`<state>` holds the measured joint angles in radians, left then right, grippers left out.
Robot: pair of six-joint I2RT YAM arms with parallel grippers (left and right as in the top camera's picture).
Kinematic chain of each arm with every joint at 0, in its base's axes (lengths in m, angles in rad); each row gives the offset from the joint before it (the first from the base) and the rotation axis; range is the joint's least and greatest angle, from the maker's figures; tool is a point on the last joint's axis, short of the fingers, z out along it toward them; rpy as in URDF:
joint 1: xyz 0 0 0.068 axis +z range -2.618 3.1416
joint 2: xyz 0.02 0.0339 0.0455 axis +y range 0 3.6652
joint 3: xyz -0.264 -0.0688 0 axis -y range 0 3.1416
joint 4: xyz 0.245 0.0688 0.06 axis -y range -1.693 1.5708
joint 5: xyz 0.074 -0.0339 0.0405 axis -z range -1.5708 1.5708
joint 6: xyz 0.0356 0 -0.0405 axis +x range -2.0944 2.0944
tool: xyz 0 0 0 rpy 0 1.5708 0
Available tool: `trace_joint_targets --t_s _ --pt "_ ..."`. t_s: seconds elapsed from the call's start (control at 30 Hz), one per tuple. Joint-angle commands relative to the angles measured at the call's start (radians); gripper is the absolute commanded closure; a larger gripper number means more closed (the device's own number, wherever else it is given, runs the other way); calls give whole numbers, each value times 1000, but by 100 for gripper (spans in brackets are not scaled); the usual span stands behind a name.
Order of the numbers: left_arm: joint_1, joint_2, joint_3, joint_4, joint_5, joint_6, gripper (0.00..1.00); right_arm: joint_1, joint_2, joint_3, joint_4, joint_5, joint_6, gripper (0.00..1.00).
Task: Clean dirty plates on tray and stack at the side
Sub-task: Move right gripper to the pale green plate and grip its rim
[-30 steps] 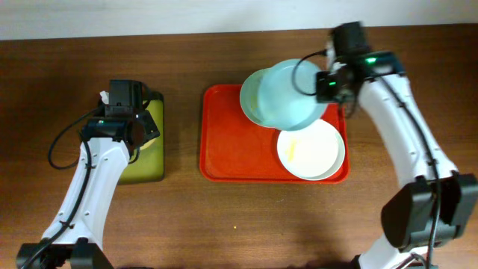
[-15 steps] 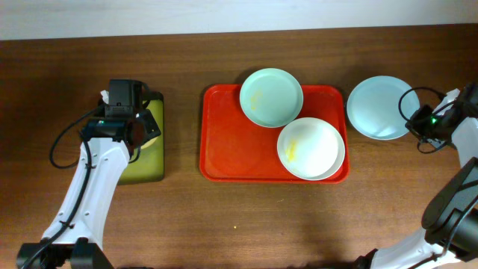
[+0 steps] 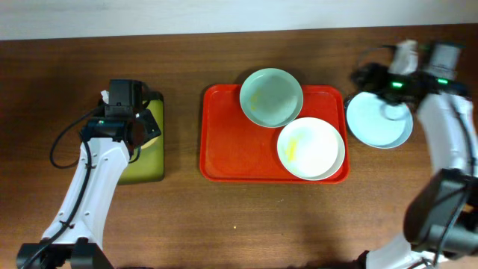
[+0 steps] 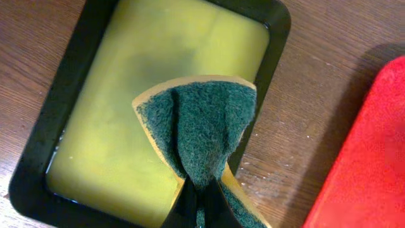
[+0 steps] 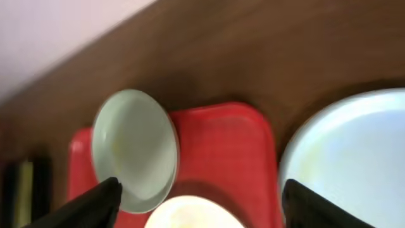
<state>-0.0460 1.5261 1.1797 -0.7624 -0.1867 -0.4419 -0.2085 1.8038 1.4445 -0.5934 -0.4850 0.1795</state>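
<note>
Blue plate now off red tray, flat on counter just right of it; second ago it hung over tray's far right corner. Right hand released, spread wide, back right of that corner. Stack begun. Mint plate, white plate remain on tray, yellow-smeared. Left hand, left of tray, clenched on sponge. Counter dark wood; pale wall beyond tray.
</note>
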Motion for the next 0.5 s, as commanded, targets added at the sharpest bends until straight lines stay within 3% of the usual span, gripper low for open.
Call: trace_joint_targets --t_s 0.0,0.1,0.17,0.2,0.23,0.3,0.37,0.47 --pt "3 -8 -3 6 41 13 100 170 81 7 39 278 -6 18" --pt "3 -8 -3 6 42 13 100 267 187 7 118 325 -5 18" --pt "3 -7 -3 6 42 13 100 302 260 7 160 321 -6 24" --pt "3 -7 -3 6 42 13 100 309 279 7 169 321 -6 30" --pt "3 -7 -3 6 42 13 100 318 301 7 182 321 -6 45" --pt "3 -7 -3 6 42 13 100 325 322 7 198 316 -6 58" --pt "3 -7 -3 7 42 13 100 330 322 7 202 304 -6 83" --pt "3 -3 -3 13 42 13 100 354 314 10 202 193 -6 96"
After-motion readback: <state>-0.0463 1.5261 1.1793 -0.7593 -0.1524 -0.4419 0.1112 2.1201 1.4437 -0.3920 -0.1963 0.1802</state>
